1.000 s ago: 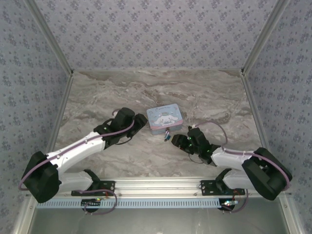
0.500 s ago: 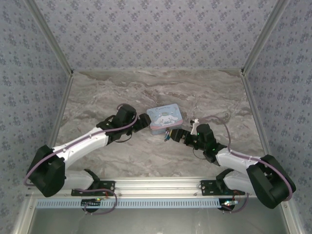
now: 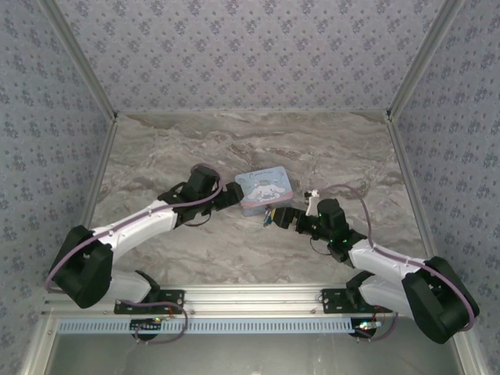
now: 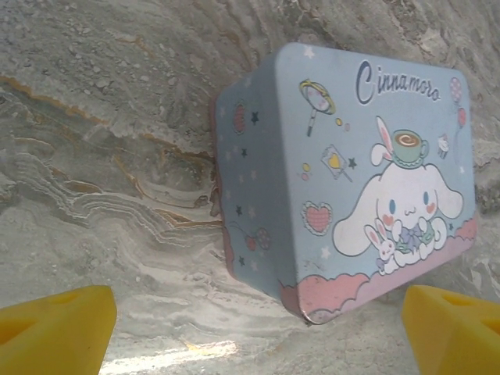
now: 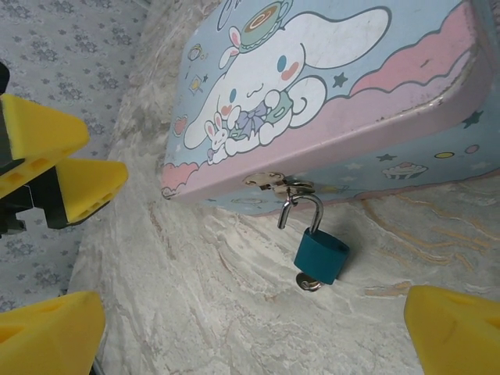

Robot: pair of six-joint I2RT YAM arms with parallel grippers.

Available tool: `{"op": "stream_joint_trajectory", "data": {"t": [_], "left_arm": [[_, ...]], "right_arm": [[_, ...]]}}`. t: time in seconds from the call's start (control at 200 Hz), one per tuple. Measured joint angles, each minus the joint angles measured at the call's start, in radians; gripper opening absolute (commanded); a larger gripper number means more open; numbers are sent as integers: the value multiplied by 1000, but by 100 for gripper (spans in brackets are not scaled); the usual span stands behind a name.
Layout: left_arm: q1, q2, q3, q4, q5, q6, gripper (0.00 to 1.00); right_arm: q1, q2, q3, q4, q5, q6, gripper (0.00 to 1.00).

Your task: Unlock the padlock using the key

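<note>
In the left wrist view, the left pincer stands wide and empty, its yellow pads low at either side. It faces the left end of the pale-blue rectangular tin with a white cartoon character, which lies on the grey marbled table. In the right wrist view, the right pincer is likewise wide and holds nothing. Just beyond it, the tiny blue-teal padlock hangs by its thin metal shackle from the tin's small metal hasp, its body low against the table. A small metal stub at its lower end looks like the tiny slim key seated in the keyhole, and the shackle stands open. From the top external view, the tin sits mid-table, with the left pincer at its left end and the right pincer at its near right corner, beside the padlock. The unlocking looks done. The key needs no more twisting.
</note>
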Motion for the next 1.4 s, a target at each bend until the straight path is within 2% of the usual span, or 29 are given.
{"op": "stream_joint_trajectory", "data": {"t": [0.75, 1.189, 1.399], "left_arm": [[15, 105, 40, 68, 48, -1, 95], [17, 234, 60, 131, 95, -35, 95], [17, 248, 39, 172, 100, -53, 95]], "right_arm": [[48, -13, 0, -61, 68, -36, 100], [61, 51, 10, -60, 79, -37, 100], [57, 97, 19, -20, 71, -37, 100]]}}
